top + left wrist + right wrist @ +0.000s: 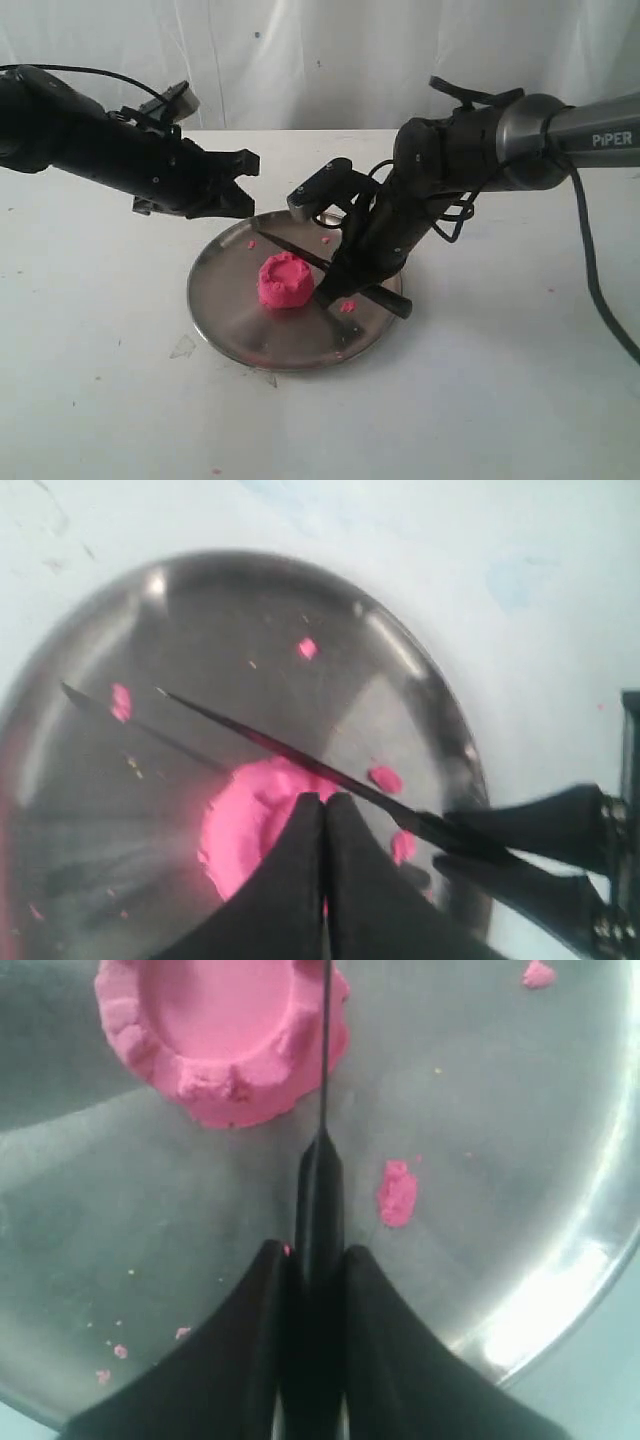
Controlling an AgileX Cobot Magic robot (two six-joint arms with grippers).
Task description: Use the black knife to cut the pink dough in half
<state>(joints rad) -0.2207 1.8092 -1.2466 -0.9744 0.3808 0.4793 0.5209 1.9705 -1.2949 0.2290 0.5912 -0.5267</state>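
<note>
The pink dough (285, 281) sits in one lump, with a dented top, near the middle of the round metal plate (228, 300). My right gripper (338, 285) is shut on the handle of the black knife (300, 252), just right of the dough. In the right wrist view the handle (320, 1200) stands between the fingers and the thin blade crosses one edge of the dough (220, 1030). My left gripper (240, 203) hovers over the plate's back left rim, shut and empty. Its closed fingertips (310, 820) partly hide the dough (245, 825), and the knife blade (280, 748) runs past behind them.
Small pink crumbs (347, 306) lie scattered on the plate (480, 1160), the largest one (397, 1193) beside the knife handle. The plate rests on a white table (100, 380), with a white cloth backdrop behind. A few specks of dough dot the tabletop.
</note>
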